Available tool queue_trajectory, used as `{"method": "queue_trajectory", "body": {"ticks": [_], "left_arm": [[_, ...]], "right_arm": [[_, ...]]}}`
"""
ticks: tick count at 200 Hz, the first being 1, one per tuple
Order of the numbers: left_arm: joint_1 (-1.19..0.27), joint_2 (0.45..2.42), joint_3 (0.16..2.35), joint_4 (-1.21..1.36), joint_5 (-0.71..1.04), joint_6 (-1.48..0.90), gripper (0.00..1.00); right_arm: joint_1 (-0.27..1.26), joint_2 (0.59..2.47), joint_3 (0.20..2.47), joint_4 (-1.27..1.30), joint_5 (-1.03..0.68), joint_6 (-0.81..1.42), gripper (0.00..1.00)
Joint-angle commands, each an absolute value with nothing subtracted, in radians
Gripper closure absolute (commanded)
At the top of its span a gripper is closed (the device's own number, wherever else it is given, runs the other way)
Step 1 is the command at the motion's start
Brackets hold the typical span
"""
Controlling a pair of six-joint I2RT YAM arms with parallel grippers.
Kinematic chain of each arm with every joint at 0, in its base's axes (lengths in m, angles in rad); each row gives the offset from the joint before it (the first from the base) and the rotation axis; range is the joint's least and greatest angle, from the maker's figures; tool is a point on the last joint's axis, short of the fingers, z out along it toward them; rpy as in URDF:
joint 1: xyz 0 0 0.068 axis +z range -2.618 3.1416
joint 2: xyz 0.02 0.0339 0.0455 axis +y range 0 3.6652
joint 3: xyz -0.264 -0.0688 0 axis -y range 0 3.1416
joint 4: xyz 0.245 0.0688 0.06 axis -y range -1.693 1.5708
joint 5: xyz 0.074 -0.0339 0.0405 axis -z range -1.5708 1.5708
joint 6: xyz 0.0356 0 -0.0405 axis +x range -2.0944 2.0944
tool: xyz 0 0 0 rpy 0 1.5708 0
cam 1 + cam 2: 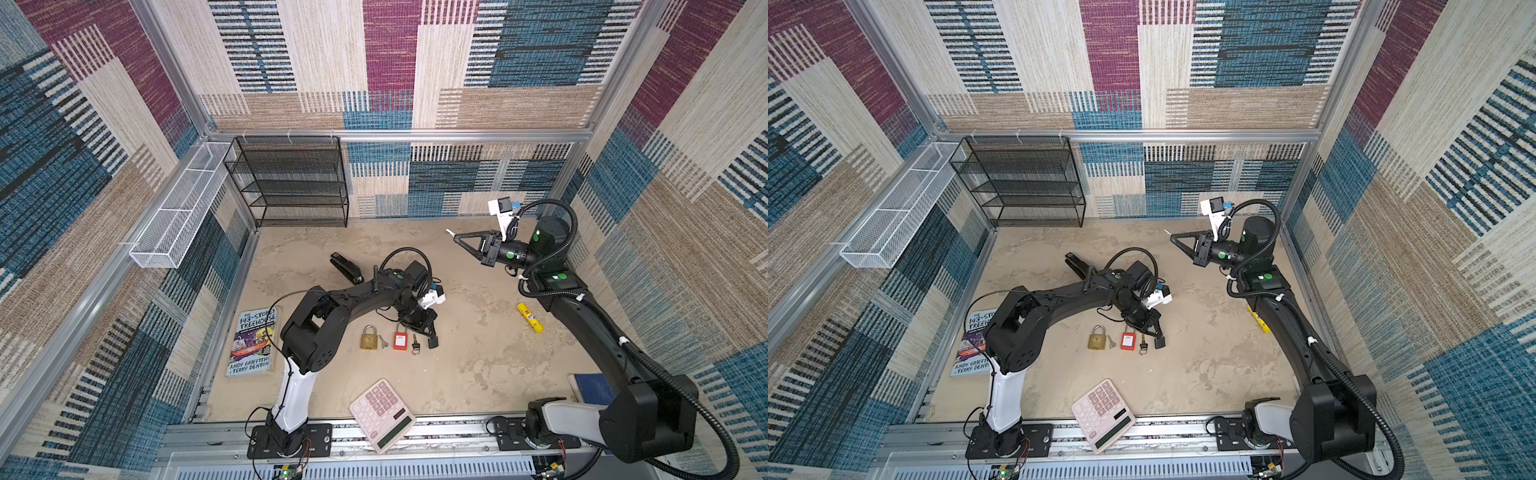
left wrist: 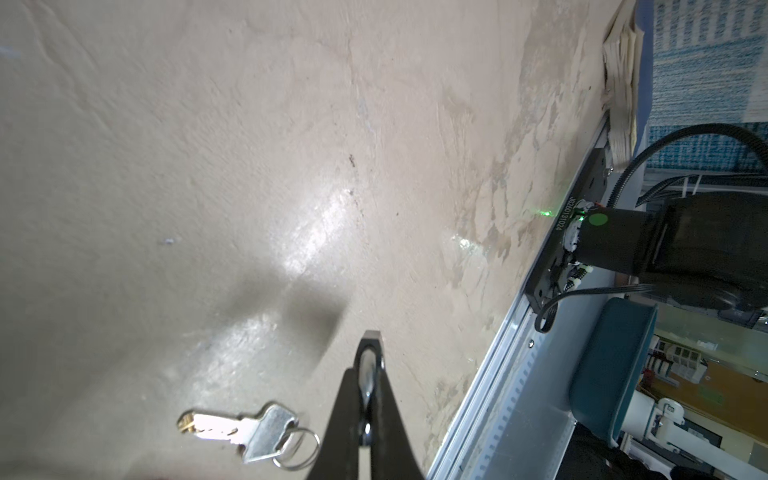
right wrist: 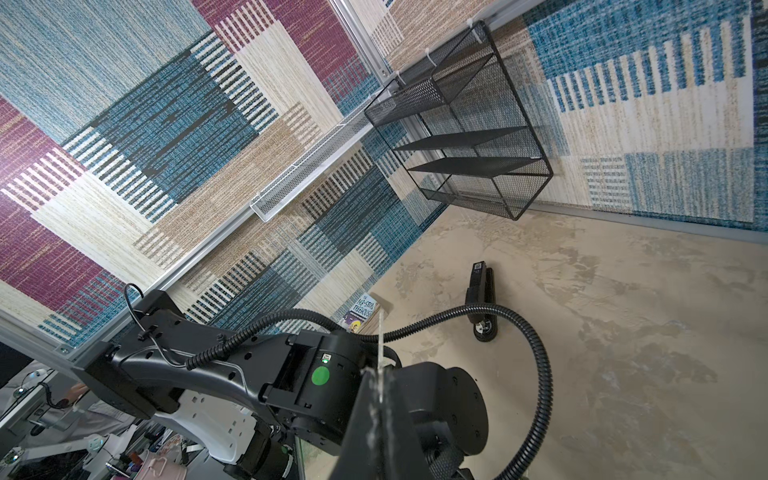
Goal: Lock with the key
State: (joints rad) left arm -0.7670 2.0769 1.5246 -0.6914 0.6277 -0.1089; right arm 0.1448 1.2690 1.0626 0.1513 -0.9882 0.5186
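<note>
Two padlocks lie on the desk [image 1: 478, 374], each with its key beside it, probably so the pairs read at a glance. The ringed key [image 1: 414, 344] lies just beside the red padlock [image 1: 400, 338]. On the red padlock's other side lie a plain key [image 1: 382, 341] and the brass padlock [image 1: 368, 337].

The left end effector [image 1: 433, 341] is low just past the ringed key from the red padlock, jaws closed on the shackle of a small black padlock and not holding the key, which lies free. The right end effector [image 1: 453, 237] hangs raised, well apart from the red padlock, seemingly parked clear. Its jaws are closed, with an unidentifiable pale sliver at the tip.
</note>
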Motion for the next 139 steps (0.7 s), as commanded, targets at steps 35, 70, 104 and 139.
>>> {"method": "queue_trajectory", "body": {"ticks": [35,70,104,139], "left_arm": [[-0.769,2.12,1.572,-0.771,0.607,-0.057,1.0],[-0.768,2.15,1.603,-0.804,0.588,-0.058,1.0],[-0.768,2.169,1.622,-0.822,0.547,-0.063,0.96],[-0.767,2.174,1.635,-0.839,0.527,-0.06,0.91]], "right_arm": [[0.144,1.267,1.066,0.159,-1.011,0.525,1.0],[0.144,1.264,1.066,0.161,-1.017,0.525,1.0],[0.144,1.262,1.068,0.155,-1.019,0.522,1.0],[0.144,1.261,1.069,0.155,-1.022,0.52,1.0]]}}
